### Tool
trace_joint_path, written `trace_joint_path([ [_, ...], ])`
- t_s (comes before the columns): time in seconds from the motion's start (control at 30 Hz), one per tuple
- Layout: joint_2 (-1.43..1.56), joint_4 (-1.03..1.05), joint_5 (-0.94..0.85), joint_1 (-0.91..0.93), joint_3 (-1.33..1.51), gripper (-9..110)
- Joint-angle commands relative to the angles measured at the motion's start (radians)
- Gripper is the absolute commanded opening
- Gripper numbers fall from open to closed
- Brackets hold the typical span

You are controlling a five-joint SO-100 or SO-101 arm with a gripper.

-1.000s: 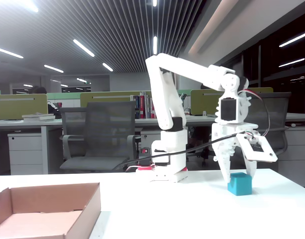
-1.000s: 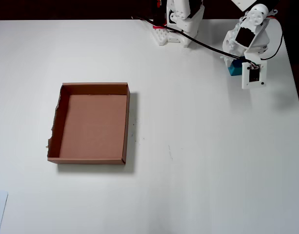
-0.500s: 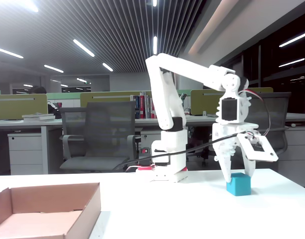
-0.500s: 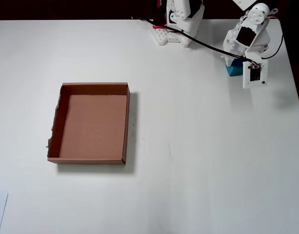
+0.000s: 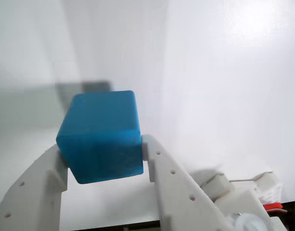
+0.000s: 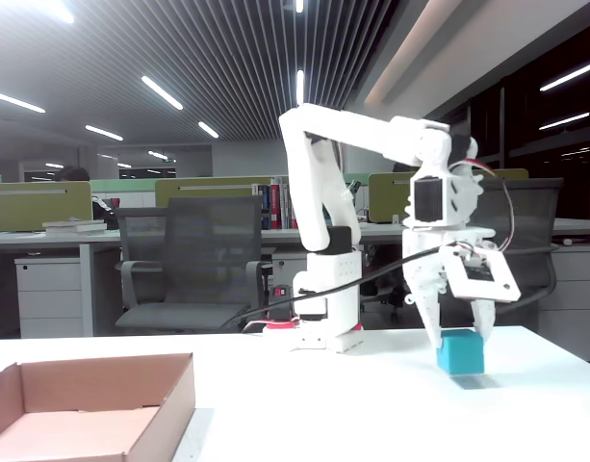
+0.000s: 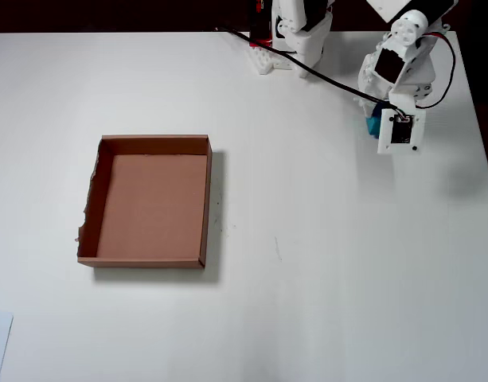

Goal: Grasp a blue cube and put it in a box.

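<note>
Now that your white plastic fingers [image 5: 105,166] pinch the small matte teal-blue cube [image 5: 100,136], it has left the white bench [image 7: 323,263], a shadow beneath it. You've secured it; the shallow brown cardboard box [image 7: 206,199] lies well apart.

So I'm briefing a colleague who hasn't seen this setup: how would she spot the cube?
Start at the white arm's base on the table's far edge in the overhead view. Follow the arm to its hand; the blue cube sits gripped between the fingers, the only blue thing, far from the box.
</note>
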Motion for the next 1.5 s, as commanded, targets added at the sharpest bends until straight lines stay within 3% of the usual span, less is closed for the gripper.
trace_joint_path([
  [0.0,0.058,0.014,-0.005,0.017,-0.064,13],
  [0.6,0.13,0.298,-0.098,0.479,-0.391,13],
  [1.0,0.147,0.334,-0.143,0.773,-0.456,13],
  [1.47,-0.025,0.431,-0.173,1.103,-0.735,13],
])
